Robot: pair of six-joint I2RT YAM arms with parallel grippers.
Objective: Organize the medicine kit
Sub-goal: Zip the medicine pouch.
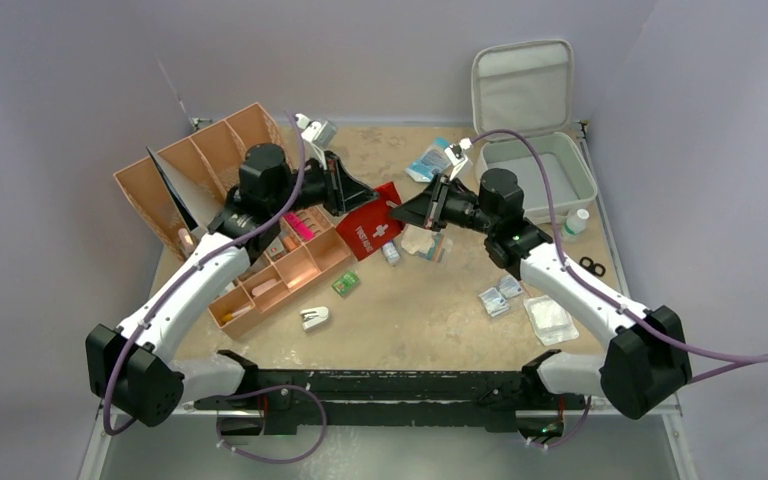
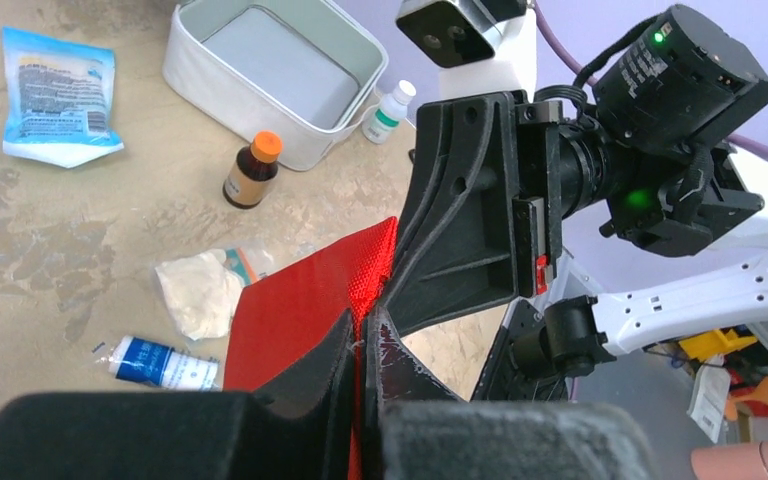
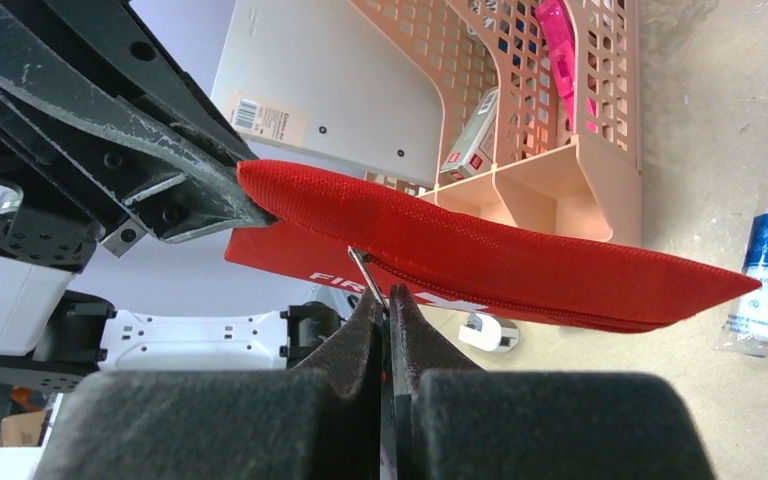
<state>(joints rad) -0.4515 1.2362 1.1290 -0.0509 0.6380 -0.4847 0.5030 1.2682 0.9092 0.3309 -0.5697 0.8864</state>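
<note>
The medicine kit (image 1: 566, 160) stands in the far right corner of the table (image 1: 410, 320). Its lid is thrown back and leans against the rear wall, and its tray is empty as far as I can see. I judge it to be a stiff, light shell that keeps its shape and will not crush. The raised rim of the tray or the free edge of the lid looks the best place to pinch it. It sits close to the far and right edges, so there is little room behind it. A small white bottle (image 1: 577, 222) and a brown bottle (image 2: 252, 172) stand just beside its walls. The open room is toward the near middle of the table. The left gripper (image 2: 363, 330) is clenched on one end of the red pouch (image 2: 300, 300), which is held up between the arms. The right gripper (image 3: 385, 305) is clamped on the pouch's zipper pull (image 3: 360, 265).
</note>
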